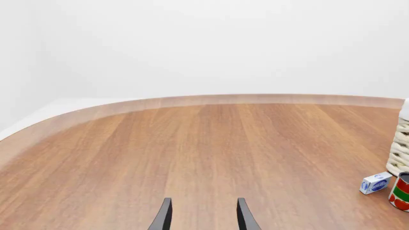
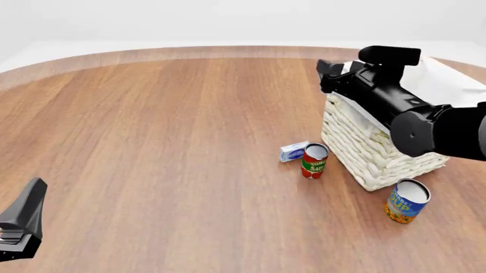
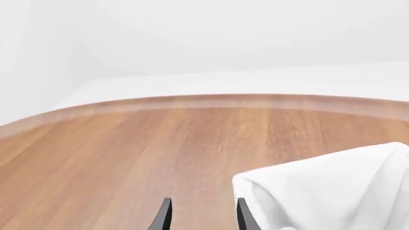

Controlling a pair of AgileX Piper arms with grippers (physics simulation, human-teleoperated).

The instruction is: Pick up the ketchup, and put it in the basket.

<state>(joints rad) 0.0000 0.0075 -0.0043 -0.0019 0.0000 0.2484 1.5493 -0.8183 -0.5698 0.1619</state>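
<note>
Ketchup not visible anywhere (possibly inside basket (image 2: 365, 151), under right arm), bearing and axis undeterminable; right fingers (image 3: 164, 214) parted, empty, over basket corner; left fingers (image 1: 164, 215) parted, empty, well apart.

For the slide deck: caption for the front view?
Right arm over the basket; tomato sauce can beside it.

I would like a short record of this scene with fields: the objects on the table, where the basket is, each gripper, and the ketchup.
table: brown wood
basket: white wicker, right side of front view, under the right arm
tomato can: red and green, upright, left of the basket
small box: blue and white, beside the tomato can
second can: blue and yellow, near the basket's front corner
left gripper: open, empty, over bare table
right gripper: open, empty, beside the basket's liner
ketchup: not visible in any view
</note>
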